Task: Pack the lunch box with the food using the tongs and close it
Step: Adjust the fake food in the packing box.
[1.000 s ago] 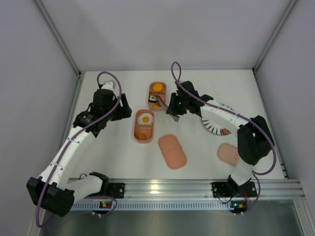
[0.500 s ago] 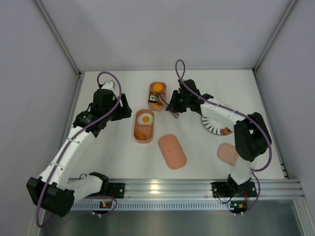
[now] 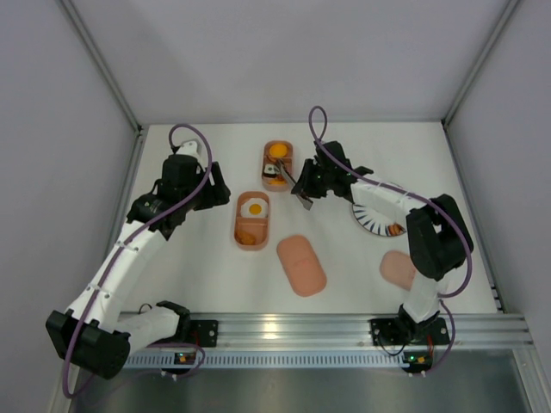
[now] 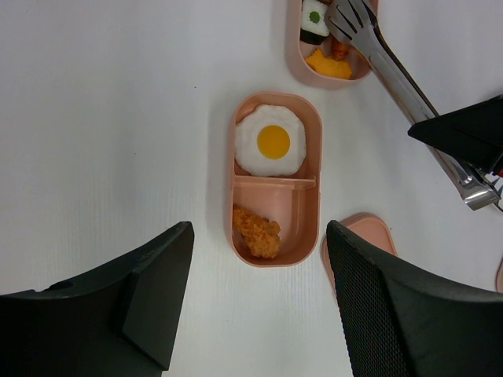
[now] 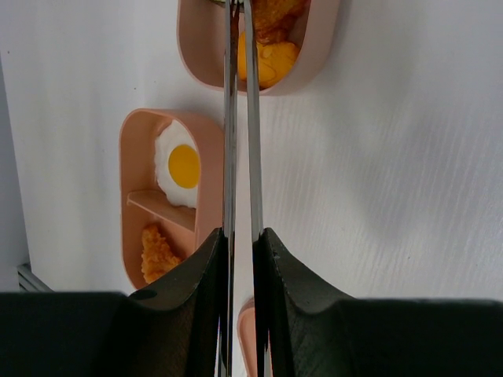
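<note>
Right pincer clamped on tongs; tips ahead, inside far tray. Left pincer apart, near tray with fried egg beneath.

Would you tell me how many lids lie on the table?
2: one lid just right of the egg tray, the other further right, in front of the plate.

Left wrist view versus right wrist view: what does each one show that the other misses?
Only the left wrist view: the sushi roll in the far tray, and the open left gripper. Only the right wrist view: the right gripper squeezing the tongs from both sides. Both: the fried egg and fried piece in the divided near tray, plus the tongs reaching into the far tray.
</note>
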